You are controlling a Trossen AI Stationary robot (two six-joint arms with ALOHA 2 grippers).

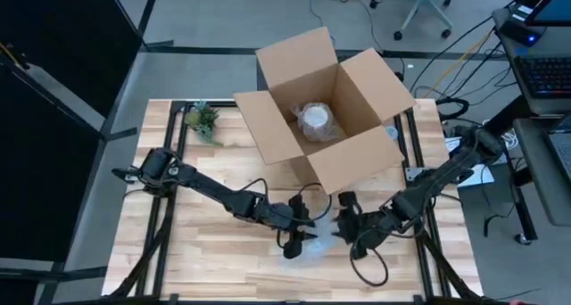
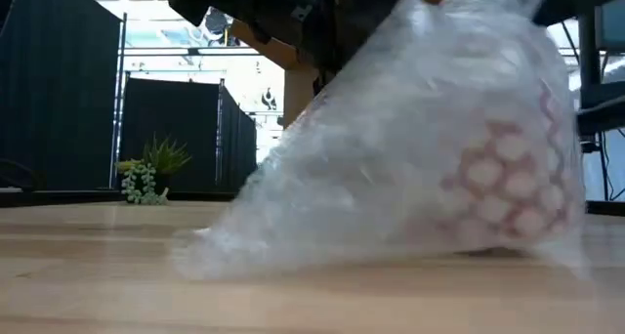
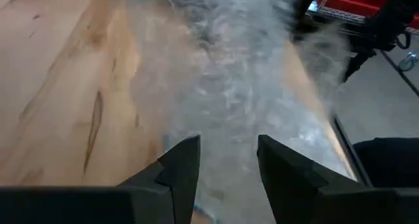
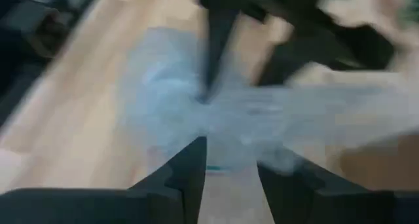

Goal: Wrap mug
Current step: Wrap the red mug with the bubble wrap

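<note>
- Clear bubble wrap (image 2: 410,168) is what you have between the two grippers, bunched into a tent shape on the wooden table (image 1: 178,251); in the low view a pink honeycomb pattern shows through its right part, touching the tabletop.
- From above, you see the wrap (image 1: 317,244) as a pale patch near the table's front edge, in front of the open cardboard box (image 1: 326,109).
- Inside that box sits a second bundle (image 1: 314,120), pale and round, also wrapped in clear film.
- Your open room is the bare wood in front of and behind the left arm and along the front edge; the box takes up the middle rear, and a small green plant (image 1: 203,119) sits at the rear left corner.
- Your left gripper (image 1: 302,238) is at the wrap's left side; in its wrist view the fingers (image 3: 180,168) stand apart with wrap lying in the gap between them.
- Your right gripper (image 1: 346,223) is at the wrap's right side, just beside the left one; its wrist view shows the fingers (image 4: 190,165) parted, with wrap stretched across ahead of them. You cannot tell whether either pair actually pinches the film.
</note>
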